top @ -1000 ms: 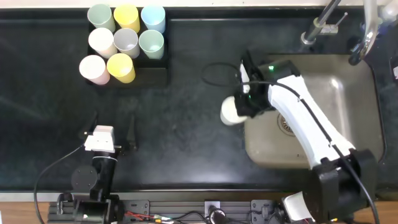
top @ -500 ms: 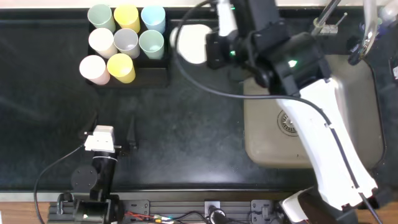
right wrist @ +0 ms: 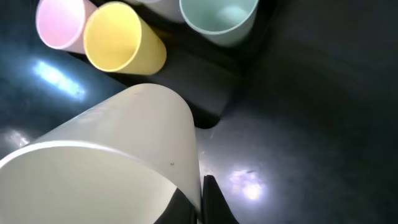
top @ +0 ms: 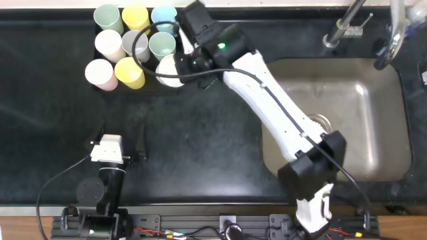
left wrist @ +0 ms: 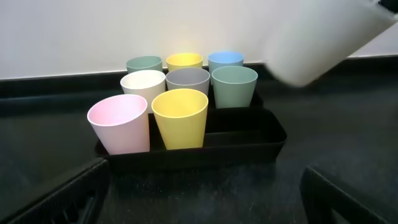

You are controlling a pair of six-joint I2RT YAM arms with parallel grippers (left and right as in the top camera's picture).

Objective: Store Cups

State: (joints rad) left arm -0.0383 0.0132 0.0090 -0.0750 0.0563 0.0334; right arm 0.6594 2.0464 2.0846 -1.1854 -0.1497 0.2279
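The tray [left wrist: 205,148] is plain black. The cups in it are all plain pastels: a pink cup [left wrist: 119,121], a front yellow cup [left wrist: 180,115], a white cup [left wrist: 143,84], a grey cup [left wrist: 188,81], a sage cup [left wrist: 234,84], a mint cup [left wrist: 144,64], a back yellow cup [left wrist: 184,60] and a blue cup [left wrist: 225,58]. The cream cup [top: 168,70] is off-white and unpatterned. The counter [top: 200,147] is black with fine pale speckles. The sink [top: 360,93] is dull grey-beige steel. The right arm [top: 280,107] is white with black joints and a green light.
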